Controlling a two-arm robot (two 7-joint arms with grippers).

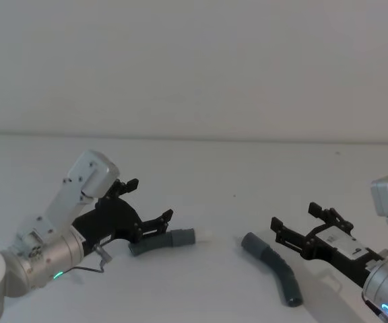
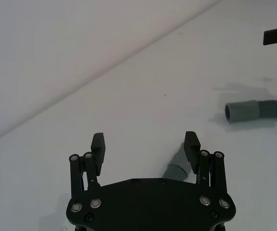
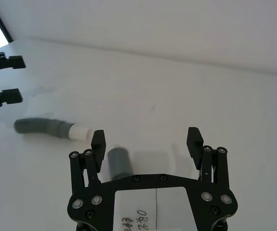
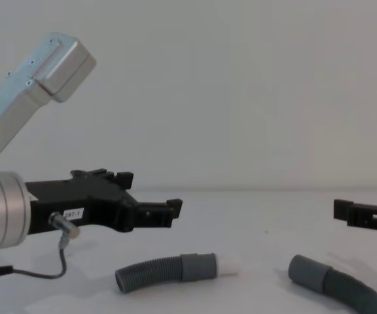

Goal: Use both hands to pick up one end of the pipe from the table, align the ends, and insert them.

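Note:
The pipe lies in two pieces on the white table [image 1: 201,168]. The short curved piece [image 1: 164,241] [image 4: 165,269] points its white-tipped cuff [image 1: 204,235] [image 3: 80,131] toward the longer piece [image 1: 275,266] [image 4: 336,282]. The longer piece's plain cuff [image 3: 118,162] [image 2: 242,111] faces back at it across a gap. My left gripper [image 1: 151,199] [image 2: 145,140] [image 4: 150,191] hovers open just above the short piece's corrugated part [image 2: 176,168], holding nothing. To the right, my right gripper [image 1: 294,215] [image 3: 146,136] [image 4: 365,209] hangs open over the long piece's cuff end, not touching it.
A plain wall rises behind the table's far edge [image 1: 194,138]. A thin grey cable [image 4: 51,268] loops below the left wrist, close to the tabletop. Bare table stretches between and beyond the two pieces.

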